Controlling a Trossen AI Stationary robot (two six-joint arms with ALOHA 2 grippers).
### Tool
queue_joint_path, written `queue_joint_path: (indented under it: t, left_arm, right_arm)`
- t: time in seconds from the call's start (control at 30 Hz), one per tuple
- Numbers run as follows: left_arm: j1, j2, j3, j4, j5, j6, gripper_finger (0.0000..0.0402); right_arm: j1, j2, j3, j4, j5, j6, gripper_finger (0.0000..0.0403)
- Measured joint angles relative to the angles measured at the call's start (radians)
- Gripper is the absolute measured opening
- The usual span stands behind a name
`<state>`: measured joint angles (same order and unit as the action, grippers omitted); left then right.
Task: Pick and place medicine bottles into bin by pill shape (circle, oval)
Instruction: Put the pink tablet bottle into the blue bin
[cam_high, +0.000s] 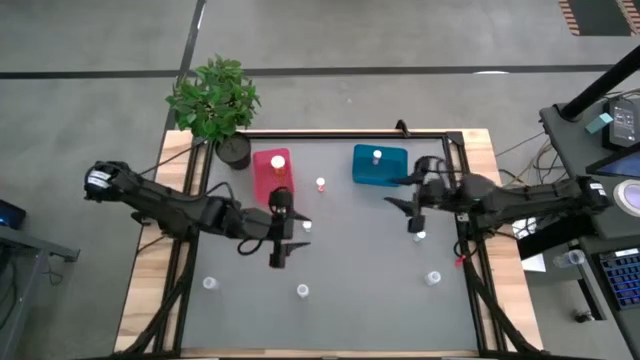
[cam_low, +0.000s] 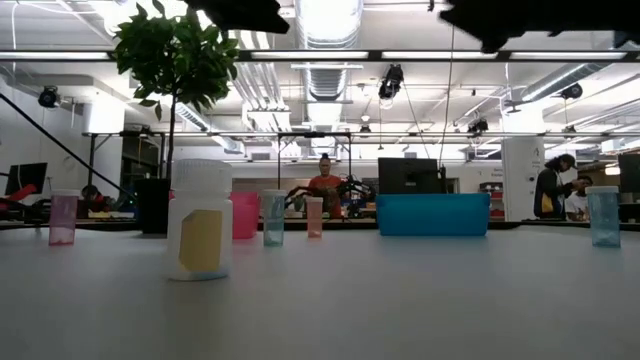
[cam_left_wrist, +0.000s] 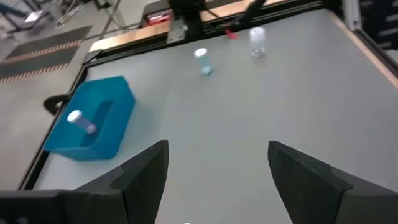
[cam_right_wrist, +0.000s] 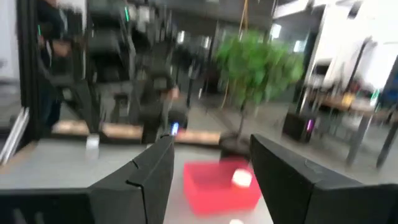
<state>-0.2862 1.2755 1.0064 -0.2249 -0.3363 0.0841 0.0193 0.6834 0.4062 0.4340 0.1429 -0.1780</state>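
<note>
- Loose medicine bottles along the near edge of the grey table (cam_high: 350, 260): one at near left (cam_high: 209, 284), one near centre (cam_high: 302, 291), one at near right (cam_high: 433, 278). In the low view the closest one (cam_low: 200, 220) stands upright, white cap, yellowish label.
- Left gripper (cam_high: 279, 255) sits mid-table, arm reaching in from the left, fingers pointing toward the right edge. Left wrist view: jaws spread wide, bare table between them, nothing held. A bottle (cam_high: 306, 226) stands just beside it.
- Right gripper (cam_high: 412, 212) sits right of centre, arm reaching in from the right edge. Right wrist view: fingers (cam_right_wrist: 149, 174) well apart, nothing gripped. One bottle (cam_high: 420, 236) just beside it on the near side.
- One bottle (cam_high: 321, 185) stands between the two bins, apart from both.
- Pink-red bin (cam_high: 270, 180), far left of centre: holds one white-capped bottle (cam_high: 278, 162).
- Teal-blue bin (cam_high: 380, 166), far right of centre: holds one bottle (cam_high: 377, 156), standing upright in the left wrist view (cam_left_wrist: 81, 121).
- Potted plant (cam_high: 216, 100) at the far left corner, just beside the pink-red bin.
</note>
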Motion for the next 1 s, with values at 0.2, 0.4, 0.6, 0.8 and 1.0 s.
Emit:
queue_joint_path:
  t: [0.2, 0.4, 0.6, 0.8, 1.0]
  left_arm:
    - [-0.023, -0.005, -0.034, 0.023, 0.003, 0.020, 0.0256]
    - [-0.023, -0.067, -0.157, 0.167, 0.014, 0.036, 0.0256]
    - [-0.023, -0.168, -0.258, 0.241, 0.014, 0.095, 0.0256]
    - [-0.016, -0.289, -0.329, 0.301, 0.001, 0.165, 0.0256]
    - [-0.007, -0.410, -0.402, 0.313, -0.120, 0.257, 0.0256]
  right_arm:
    - [0.000, 0.132, 0.146, -0.181, 0.000, 0.056, 0.0200]
    - [0.001, 0.254, 0.227, -0.293, 0.000, 0.077, 0.0200]
    - [0.000, 0.346, 0.265, -0.281, 0.015, 0.113, 0.0200]
    - [0.000, 0.439, 0.291, -0.279, 0.069, 0.135, 0.0200]
    - [0.000, 0.540, 0.363, -0.290, 0.118, 0.141, 0.0200]
